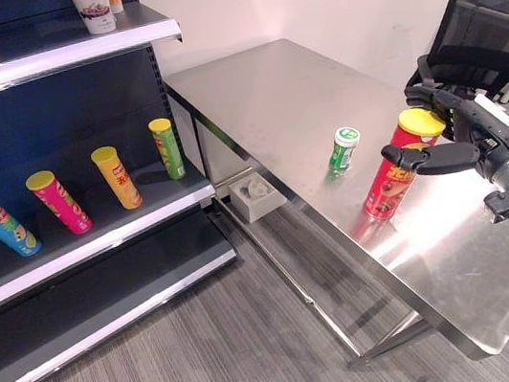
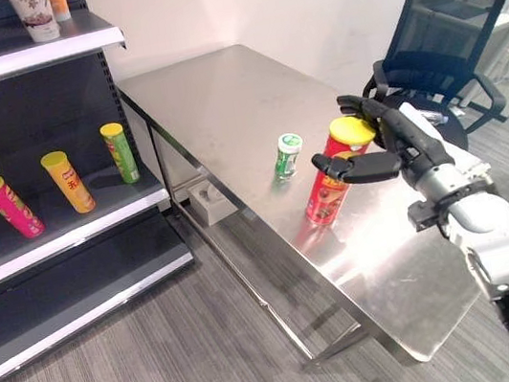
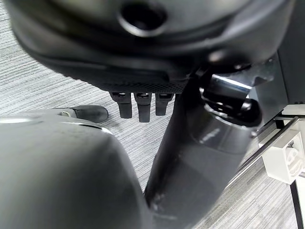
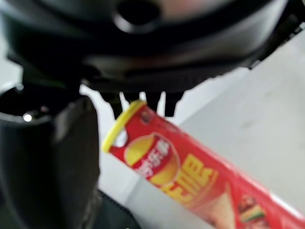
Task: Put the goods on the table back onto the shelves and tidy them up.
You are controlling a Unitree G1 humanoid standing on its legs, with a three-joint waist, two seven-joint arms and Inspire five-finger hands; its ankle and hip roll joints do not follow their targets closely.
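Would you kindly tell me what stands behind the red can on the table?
Past the red can, the small green can stands upright on the steel table. The right hand, open around the red can's top, hides the table beyond it.

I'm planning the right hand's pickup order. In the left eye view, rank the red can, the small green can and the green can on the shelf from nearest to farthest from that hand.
1. Red can: on the table, between the right hand's thumb and fingers.
2. Small green can: on the table, just to the left of the red one.
3. Green can on the shelf: rightmost of the middle-shelf row, across the gap.
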